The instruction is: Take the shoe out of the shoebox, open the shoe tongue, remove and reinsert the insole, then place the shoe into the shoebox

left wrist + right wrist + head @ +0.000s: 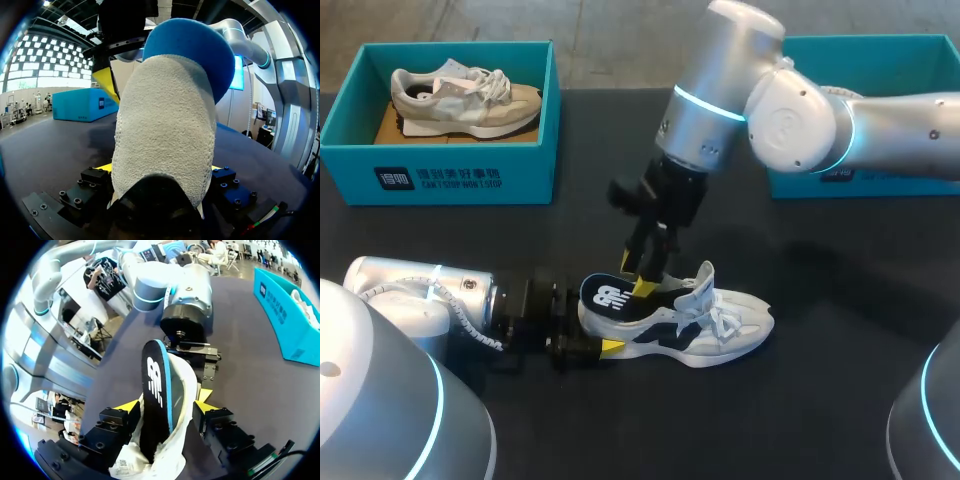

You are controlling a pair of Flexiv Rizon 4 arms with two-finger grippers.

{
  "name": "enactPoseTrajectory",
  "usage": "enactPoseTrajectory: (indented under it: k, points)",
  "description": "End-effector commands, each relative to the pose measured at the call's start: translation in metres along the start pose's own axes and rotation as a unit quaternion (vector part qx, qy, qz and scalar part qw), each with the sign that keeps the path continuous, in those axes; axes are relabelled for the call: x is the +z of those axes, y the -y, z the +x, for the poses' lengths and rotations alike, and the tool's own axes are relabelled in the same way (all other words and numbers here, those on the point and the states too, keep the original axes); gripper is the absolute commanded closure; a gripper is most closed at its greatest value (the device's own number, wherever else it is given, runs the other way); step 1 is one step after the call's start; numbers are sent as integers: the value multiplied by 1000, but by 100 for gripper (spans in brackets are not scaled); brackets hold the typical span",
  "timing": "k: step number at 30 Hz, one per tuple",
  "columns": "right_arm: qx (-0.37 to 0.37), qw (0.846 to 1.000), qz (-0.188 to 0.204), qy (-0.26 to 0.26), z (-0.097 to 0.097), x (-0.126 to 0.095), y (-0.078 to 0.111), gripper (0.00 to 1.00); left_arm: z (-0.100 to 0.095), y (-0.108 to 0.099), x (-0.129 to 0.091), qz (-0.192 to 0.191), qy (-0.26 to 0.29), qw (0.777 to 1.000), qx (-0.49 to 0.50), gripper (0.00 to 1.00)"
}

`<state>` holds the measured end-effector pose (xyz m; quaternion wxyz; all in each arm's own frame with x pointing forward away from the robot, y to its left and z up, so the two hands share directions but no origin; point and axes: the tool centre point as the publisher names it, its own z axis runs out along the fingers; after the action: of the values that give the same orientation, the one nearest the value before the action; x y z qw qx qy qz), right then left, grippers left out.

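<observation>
A white and navy shoe (pixel 705 322) lies on its sole on the black table, toe pointing right. Its dark insole (pixel 610 298), blue-edged with a white logo, stands tilted out of the heel opening. My left gripper (pixel 585 345) lies low on the table, shut on the shoe's heel (pixel 165 135), which fills the left wrist view with the insole's blue rim (pixel 200 45) above it. My right gripper (pixel 642 285) comes down from above onto the shoe's opening. In the right wrist view the insole (pixel 155 390) and white heel collar (pixel 182 385) sit at my right gripper (pixel 165 407).
A teal shoebox (pixel 440 175) at the back left holds a beige shoe (pixel 465 100). A second teal box (pixel 880 60) stands at the back right, partly behind my right arm. Bare black tabletop (pixel 770 420) lies in front of the shoe.
</observation>
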<state>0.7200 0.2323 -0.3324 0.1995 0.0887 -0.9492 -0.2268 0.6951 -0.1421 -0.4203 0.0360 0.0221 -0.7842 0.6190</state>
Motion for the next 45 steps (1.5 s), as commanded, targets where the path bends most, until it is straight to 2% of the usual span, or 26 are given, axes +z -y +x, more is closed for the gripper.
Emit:
enactPoseTrajectory:
  k: [1,14,27,45]
  points:
    - [-2,1000,3,-15,-5,6,-3,37,-2,0,0,-1,-1,1000,0,100]
    - [-9,1000,0,-23,3,9,-3,49,-2,0,0,-1,-1,1000,0,100]
    - [-24,998,-21,-44,7,21,1,52,-2,0,0,-1,-1,1000,0,100]
    - [-51,996,-42,-54,15,27,-2,57,-2,0,0,-1,-1,1000,0,100]
